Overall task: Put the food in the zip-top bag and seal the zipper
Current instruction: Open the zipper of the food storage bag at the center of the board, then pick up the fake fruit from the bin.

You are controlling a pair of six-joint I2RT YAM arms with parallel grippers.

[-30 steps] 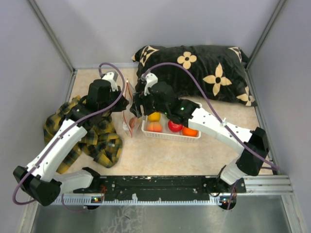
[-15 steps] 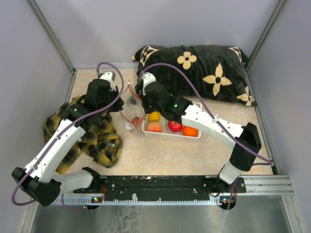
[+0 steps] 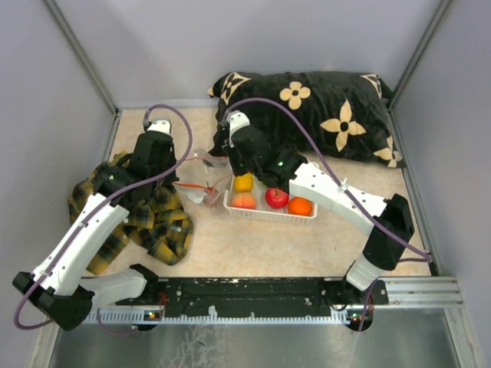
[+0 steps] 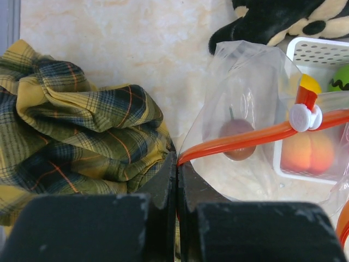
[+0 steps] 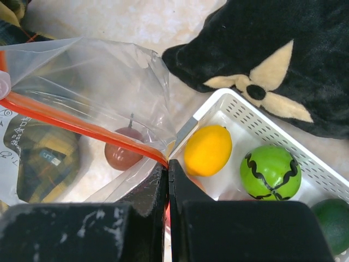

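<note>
1. Jaws of the left gripper (image 4: 175,164) are pressed fully together on one end of the zipper (image 4: 245,139), the red-orange strip along the edge of the zip-top bag (image 4: 245,87).
2. The right gripper (image 5: 167,166) is likewise clamped tight, pinching the strip's other end right beside the near corner of the white lattice basket (image 5: 248,117).
3. The strip runs almost straight between the two grippers, and a white slider (image 4: 305,116) with a red and yellow tab sits on it, nearer the left gripper's end.
4. The bag hangs between the arms, with the plaid cloth (image 4: 71,131) on its left and the basket on its right, over the beige table (image 4: 120,38). Its mouth looks open, since a second orange strip shows at the edge of the left wrist view, but the crinkled film makes this hard to confirm.
5. One brown fruit (image 5: 122,155) lies inside the bag, below the strip.
6. The other food is in the basket:
   - yellow fruit (image 5: 208,149)
   - green striped fruit (image 5: 271,171)
   - dark green fruit (image 5: 330,215)
   - peach fruit (image 3: 244,201)
   - red fruit (image 3: 276,198)
   - orange fruit (image 3: 300,206)
7. A black pillow (image 5: 283,49) with cream flowers lies just behind the basket.
</note>
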